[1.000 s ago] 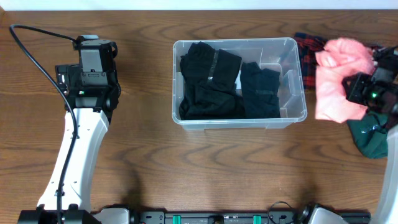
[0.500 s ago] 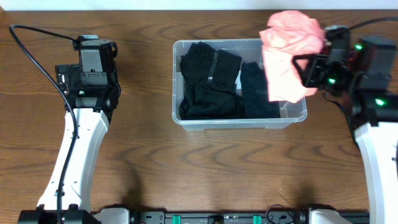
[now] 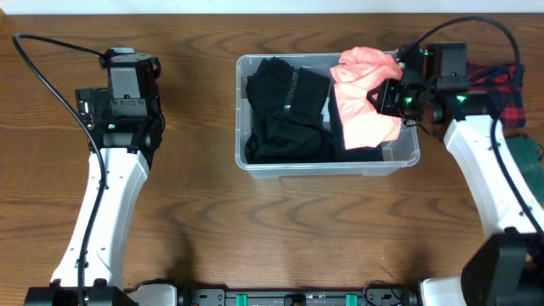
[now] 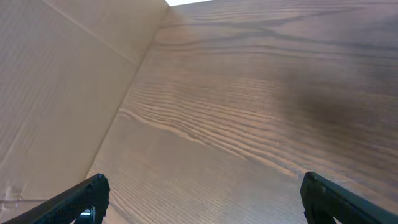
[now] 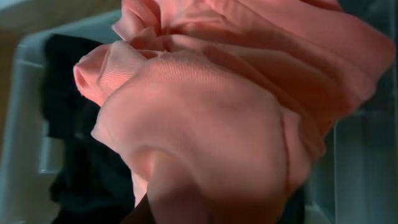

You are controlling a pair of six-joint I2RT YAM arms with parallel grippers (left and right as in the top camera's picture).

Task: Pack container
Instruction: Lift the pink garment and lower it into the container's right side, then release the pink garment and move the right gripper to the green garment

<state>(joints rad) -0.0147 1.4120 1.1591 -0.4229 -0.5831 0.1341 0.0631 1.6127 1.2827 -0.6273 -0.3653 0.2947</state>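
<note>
Arm bases sit at the near edge of the wooden desk (image 3: 289,234), and from them two white arms reach away, the left arm (image 3: 106,204) on its side and the right arm (image 3: 489,183) on the other. A black cable (image 3: 47,89) loops out beside the left arm. The left hand (image 4: 205,202) hovers over bare wood well to the left of the bin, holding nothing; its own camera shows the two dark fingertips (image 4: 93,193) spread far apart with only wood grain between them and a pale tan panel (image 4: 56,93) rising at the side. Farther in, at the middle of the desk, stands the container (image 3: 325,169), a clear rectangular bin with rounded corners and a thick rim. Black clothing (image 3: 280,115) fills its left and middle parts. Over its right part hangs a pink garment (image 3: 361,115), bunched at the top and draping down inside the rim, partly covering the black pieces. The right hand (image 3: 388,96) is closed on that garment near the bin's far right corner; from the right wrist camera the pink cloth fills nearly the whole view and hides the fingers, with the black clothing and the bin's pale wall showing at the left. Beyond the right hand, outside the bin, a red and dark plaid cloth (image 3: 503,81) lies on the desk, and a dark green cloth (image 3: 532,157) shows at the right edge.
</note>
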